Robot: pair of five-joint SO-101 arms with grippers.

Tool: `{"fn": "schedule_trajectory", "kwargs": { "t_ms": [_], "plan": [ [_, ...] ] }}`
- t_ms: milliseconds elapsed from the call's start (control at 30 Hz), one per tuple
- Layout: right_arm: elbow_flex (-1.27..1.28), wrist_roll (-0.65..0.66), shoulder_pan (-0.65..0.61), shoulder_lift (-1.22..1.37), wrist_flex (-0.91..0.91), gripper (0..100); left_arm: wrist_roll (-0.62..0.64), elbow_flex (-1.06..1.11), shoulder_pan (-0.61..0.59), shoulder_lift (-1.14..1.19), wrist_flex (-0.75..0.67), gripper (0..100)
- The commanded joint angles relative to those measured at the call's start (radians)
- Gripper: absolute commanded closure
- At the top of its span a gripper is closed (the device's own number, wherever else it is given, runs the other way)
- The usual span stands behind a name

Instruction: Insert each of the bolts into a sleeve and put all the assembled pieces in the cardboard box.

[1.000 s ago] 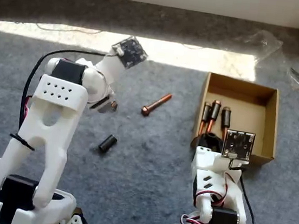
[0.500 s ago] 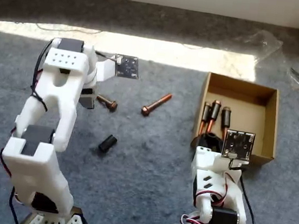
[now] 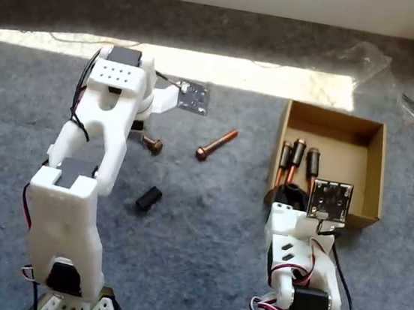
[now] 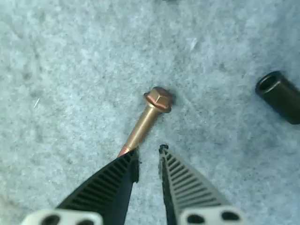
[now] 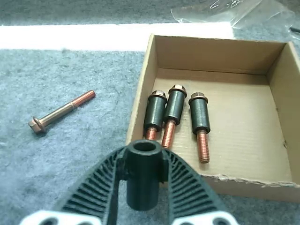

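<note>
Right pincer (image 5: 143, 158) pinches a black sleeve (image 5: 142, 180) upright, open bore up, jaws pressed on both its sides. I read that as a fixture. The sleeve is held by the near corner of the cardboard box (image 5: 140, 84), so the other arm can feed a bolt in and the finished piece has a short way to go. Three assembled pieces (image 5: 174, 111) already lie side by side on the box floor, heads toward its far wall, close to the wall on the left-arm side.

Left pincer (image 4: 147, 153) points down at the first bolt (image 4: 146, 121), which lies flat on the grey-covered desk (image 3: 201, 268) with its hex head away from the pincer. The jaws are spread only a little, with a narrow gap and nothing between them. The bolt's threaded end meets the tip of one finger (image 4: 123, 171); I cannot tell whether it touches or slips under. I judge it not gripped: the shaft sits to one side of the gap, so I'd need to shift sideways and open wider before closing.

A loose sleeve (image 3: 149, 198) lies on its side near that bolt, apart from it. The second bolt (image 3: 216, 144) lies flat between the left arm and the box, untouched. By my count, two bolts are left to do.
</note>
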Motion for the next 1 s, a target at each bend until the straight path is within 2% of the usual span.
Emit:
{"fn": "schedule_trajectory", "kwargs": {
  "t_ms": [0, 100, 267, 600, 733, 967],
  "plan": [
    [-0.007, 0.0, 0.004, -0.012, -0.033, 99.3, -0.235, -0.05, 0.028, -0.018, 0.026, 92],
    [-0.007, 0.0, 0.004, -0.012, -0.033, 99.3, -0.235, -0.05, 0.027, -0.018, 0.028, 91],
    [-0.007, 0.0, 0.004, -0.012, -0.033, 99.3, -0.235, -0.044, 0.027, -0.018, 0.026, 80],
    [-0.007, 0.0, 0.004, -0.012, -0.033, 99.3, -0.235, -0.039, 0.035, -0.015, 0.025, 80],
    [-0.007, 0.0, 0.004, -0.012, -0.033, 99.3, -0.235, -0.035, 0.073, -0.012, 0.026, 80],
    [-0.007, 0.0, 0.004, -0.012, -0.031, 99.3, -0.238, -0.116, 0.107, 0.125, 0.031, 80]
  ]
}}
